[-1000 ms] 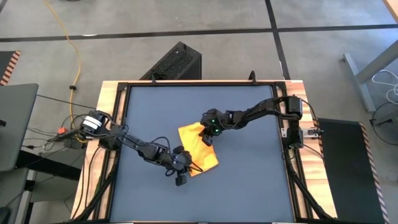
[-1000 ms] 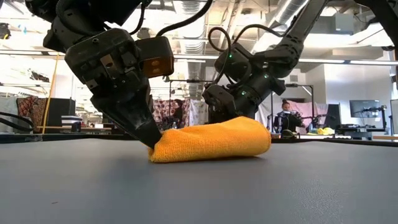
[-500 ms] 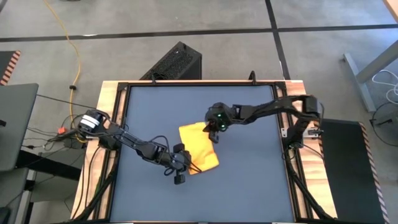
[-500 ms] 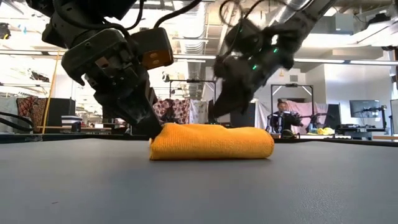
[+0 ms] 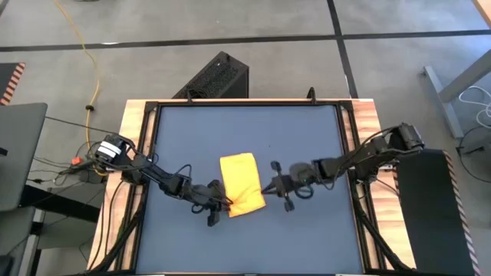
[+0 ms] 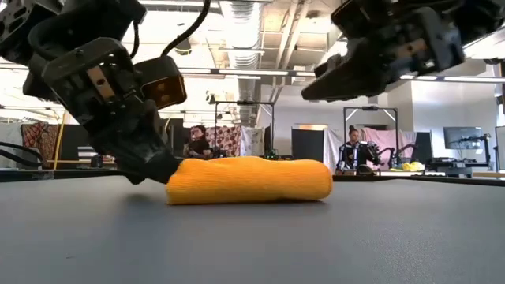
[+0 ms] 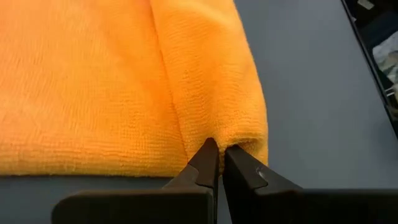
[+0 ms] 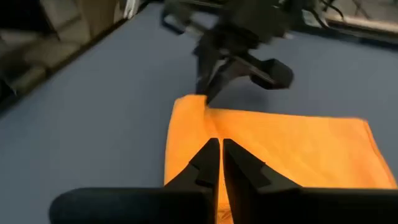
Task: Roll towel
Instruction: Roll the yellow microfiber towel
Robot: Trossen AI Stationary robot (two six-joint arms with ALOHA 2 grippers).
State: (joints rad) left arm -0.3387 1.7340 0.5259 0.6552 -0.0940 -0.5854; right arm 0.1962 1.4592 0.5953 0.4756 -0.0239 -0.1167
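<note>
Where the left tool (image 7: 219,155) pinches, the towel (image 5: 241,185) bunches, nubby.

We saw a plain yellow-orange towel (image 5: 241,185) with no pattern lying on the dark blue table (image 5: 307,130), whose frame was pale wood; both arms were black.

Left gripper (image 5: 222,205) low, fingers (image 7: 208,163) pressed together. Right gripper (image 5: 266,188) raised, arm stretched inward from the right, fingers (image 8: 211,158) closed.
</note>
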